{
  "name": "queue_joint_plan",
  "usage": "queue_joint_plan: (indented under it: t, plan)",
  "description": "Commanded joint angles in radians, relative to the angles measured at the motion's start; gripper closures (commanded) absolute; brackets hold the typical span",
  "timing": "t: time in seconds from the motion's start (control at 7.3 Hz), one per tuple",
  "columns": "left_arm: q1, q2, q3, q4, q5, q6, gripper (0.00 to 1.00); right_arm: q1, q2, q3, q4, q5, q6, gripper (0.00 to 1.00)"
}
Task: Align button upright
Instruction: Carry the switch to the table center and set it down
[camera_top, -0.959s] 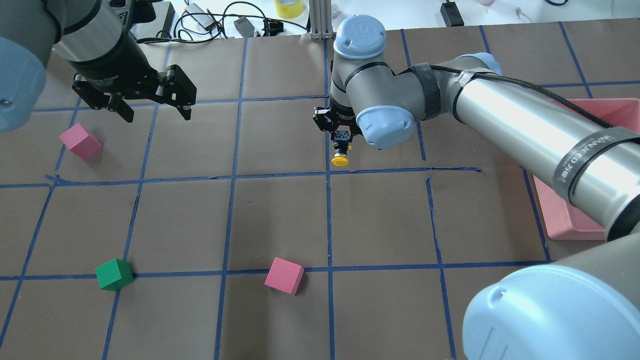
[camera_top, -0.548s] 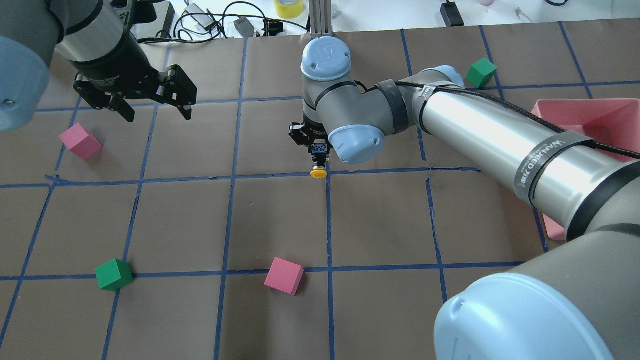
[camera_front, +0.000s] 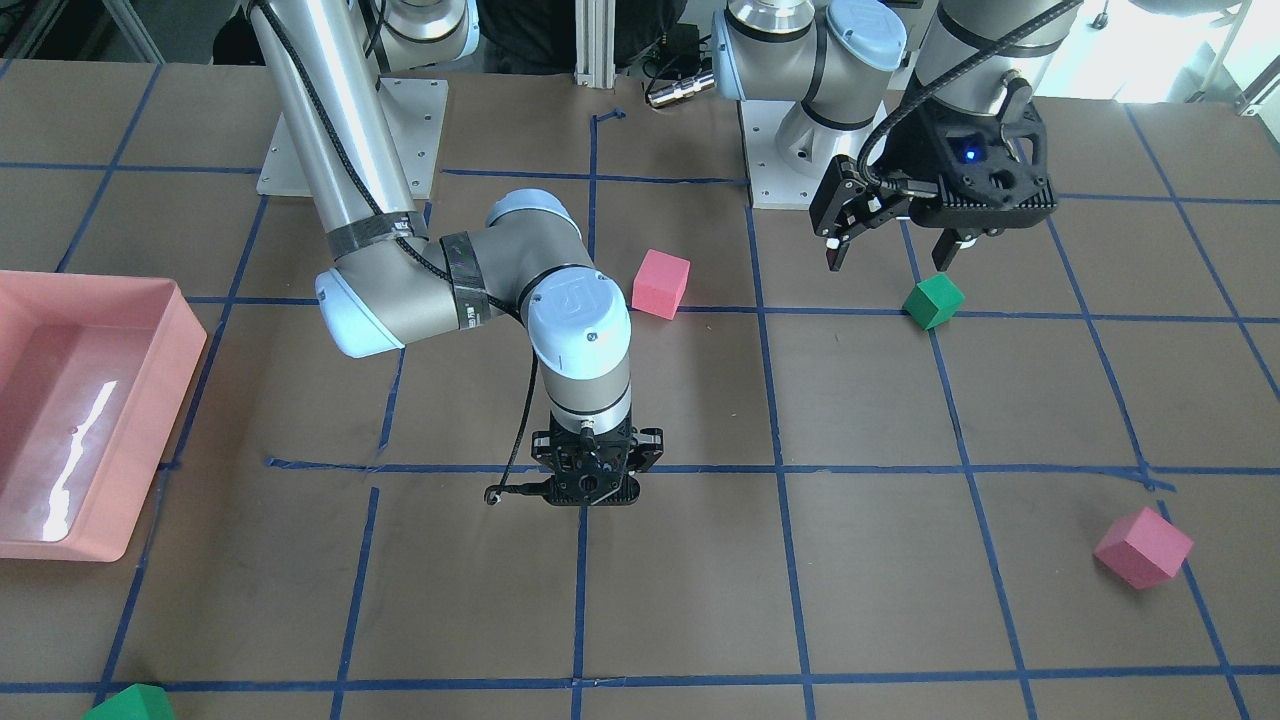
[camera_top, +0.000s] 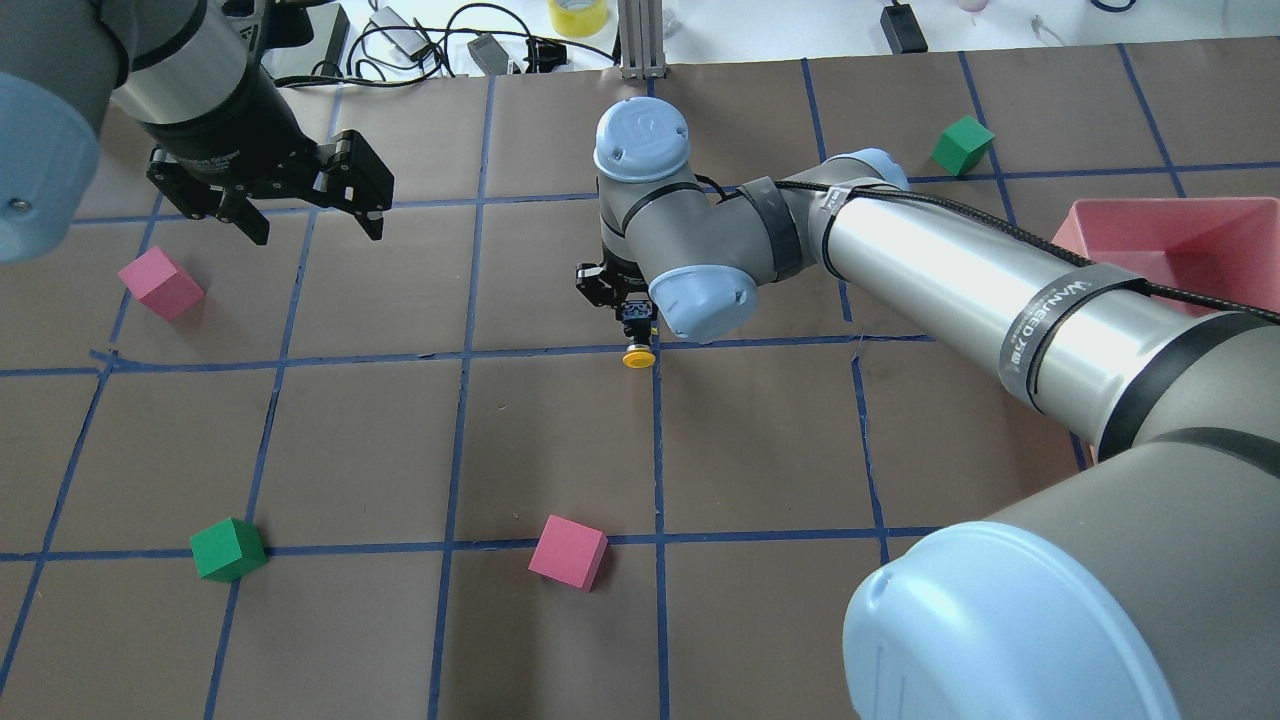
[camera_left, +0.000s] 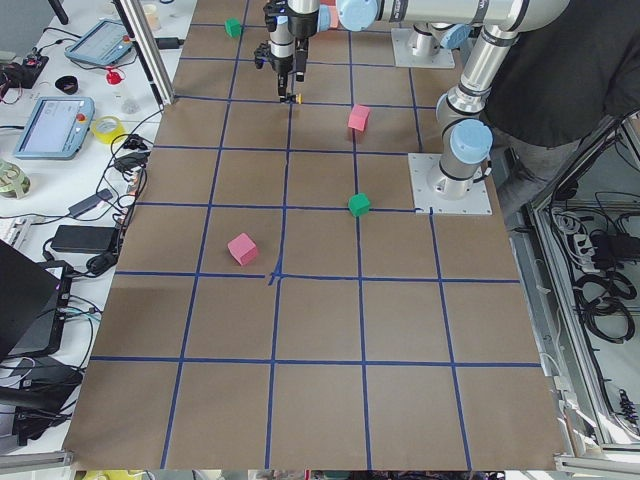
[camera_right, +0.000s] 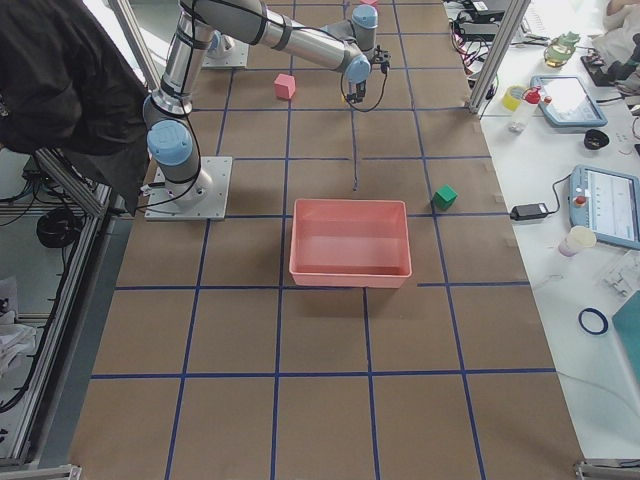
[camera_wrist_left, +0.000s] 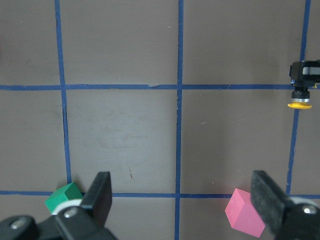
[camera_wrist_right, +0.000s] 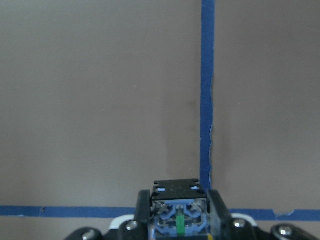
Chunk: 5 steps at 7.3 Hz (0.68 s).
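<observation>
Near the middle of the table (camera_top: 760, 450), just beside a crossing of blue tape lines (camera_top: 560, 351), the single button (camera_top: 637, 356) hangs from the right gripper (camera_top: 634, 318). The two fingers are clamped on its base end, and its round yellow cap points sideways toward the robot's side. Whether the cap touches the surface cannot be told. Between cap and fingers sits a short black cylindrical body. From the right wrist view, the gripped end looks like a pale, squarish block with blue parts and a small green strip.

The left gripper (camera_top: 315, 228) hovers over the table's far left part, its two black fingers spread wide with nothing between them.

There are four cubes, all matte and sharp-edged. There are two pink ones: one (camera_top: 160, 283) lies near the left gripper and the other (camera_top: 568, 551) is close to the robot's side. There are also two green ones: one (camera_top: 228, 549) lies on a tape line at the near left and the other (camera_top: 962, 144) at the far right.

One rectangular pink tray (camera_right: 350, 268) with a glossy, smooth floor and low sloped walls sits at the right end. The tape forms a grid of squares on the matte paper.
</observation>
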Motion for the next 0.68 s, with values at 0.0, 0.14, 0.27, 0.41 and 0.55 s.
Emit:
queue_joint_plan:
  t: [0.0, 0.14, 0.27, 0.41, 0.55]
  plan:
    - [-0.001, -0.004, 0.0, 0.0, -0.001, 0.0, 0.0, 0.0, 0.008, 0.006, -0.019, 0.005, -0.003, 1.0]
    - [-0.001, -0.004, 0.0, 0.0, 0.0, 0.0, 0.0, 0.0, 0.014, 0.009, -0.021, 0.003, -0.004, 1.0]
    - [0.001, -0.002, 0.0, 0.0, 0.0, 0.0, 0.0, 0.0, 0.014, 0.007, -0.024, 0.003, -0.006, 0.99]
    - [-0.001, -0.004, 0.0, 0.002, -0.001, 0.0, 0.0, 0.0, 0.014, 0.007, -0.025, -0.006, -0.012, 0.93]
    - [-0.001, -0.004, 0.0, 0.0, 0.0, 0.0, 0.0, 0.0, 0.014, 0.007, -0.025, -0.006, -0.021, 0.85]
